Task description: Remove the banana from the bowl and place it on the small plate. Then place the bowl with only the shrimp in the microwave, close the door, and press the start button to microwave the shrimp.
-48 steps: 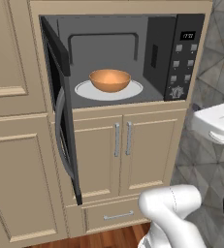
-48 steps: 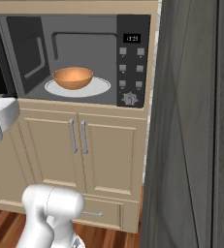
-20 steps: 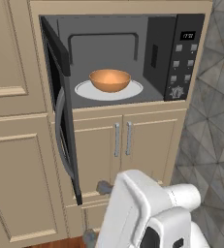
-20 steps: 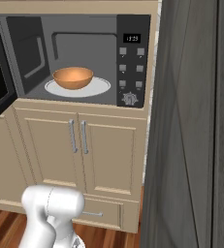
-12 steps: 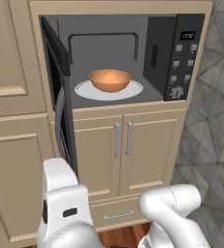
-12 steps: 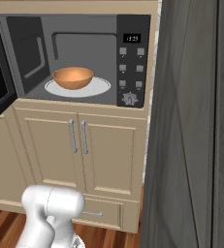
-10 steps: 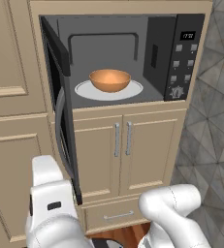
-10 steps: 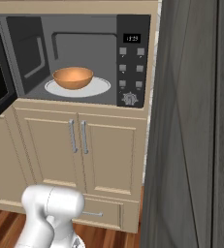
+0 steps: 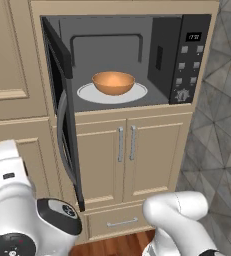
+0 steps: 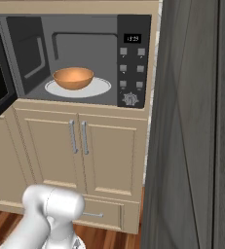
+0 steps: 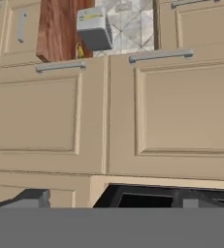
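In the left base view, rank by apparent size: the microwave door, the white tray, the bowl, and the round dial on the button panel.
1. Microwave door, though it stands open, edge-on and nearer the camera, so its size is less sure.
2. White tray.
3. Bowl.
4. Round dial, clearly the smallest.

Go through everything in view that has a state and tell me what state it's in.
microwave: display lit
door: swung wide open to the left
bowl: upright on the white tray inside the microwave
lower cabinet doors: shut
drawer: shut
end effector: open, holding nothing
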Available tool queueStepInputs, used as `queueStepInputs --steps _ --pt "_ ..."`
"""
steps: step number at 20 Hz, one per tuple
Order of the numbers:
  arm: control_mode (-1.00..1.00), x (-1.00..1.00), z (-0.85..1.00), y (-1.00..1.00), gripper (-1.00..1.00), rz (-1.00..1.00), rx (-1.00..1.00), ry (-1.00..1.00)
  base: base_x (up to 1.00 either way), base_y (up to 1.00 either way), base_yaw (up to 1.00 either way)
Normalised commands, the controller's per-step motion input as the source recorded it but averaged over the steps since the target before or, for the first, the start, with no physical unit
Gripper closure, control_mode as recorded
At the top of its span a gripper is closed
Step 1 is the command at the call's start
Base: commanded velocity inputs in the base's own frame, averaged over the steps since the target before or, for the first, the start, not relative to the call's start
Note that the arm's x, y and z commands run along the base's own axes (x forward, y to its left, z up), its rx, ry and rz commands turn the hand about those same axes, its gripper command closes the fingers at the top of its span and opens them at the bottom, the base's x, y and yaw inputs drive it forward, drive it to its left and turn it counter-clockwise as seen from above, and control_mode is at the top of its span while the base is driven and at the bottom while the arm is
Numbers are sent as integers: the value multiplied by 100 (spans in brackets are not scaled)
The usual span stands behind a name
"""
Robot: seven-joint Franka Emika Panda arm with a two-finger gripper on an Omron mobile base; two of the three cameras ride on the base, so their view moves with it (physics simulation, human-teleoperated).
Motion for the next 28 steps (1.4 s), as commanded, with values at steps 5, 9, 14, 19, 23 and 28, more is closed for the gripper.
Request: queueStepInputs --steps 5,9,14,19,23,28 --pt "-100 88 -13 53 -100 -10 -8 8 0 0 0" --pt "-100 56 -9 17 -100 -18 -2 4 0 0 0" --pt "-100 35 0 -29 -100 -27 1 8 0 0 0" --pt "-100 16 1 -90 -100 -20 9 3 0 0 0" --pt "-100 0 1 -100 -100 -15 15 0 0 0 0" --pt "-100 11 1 -100 -100 -13 17 0 0 0 0"
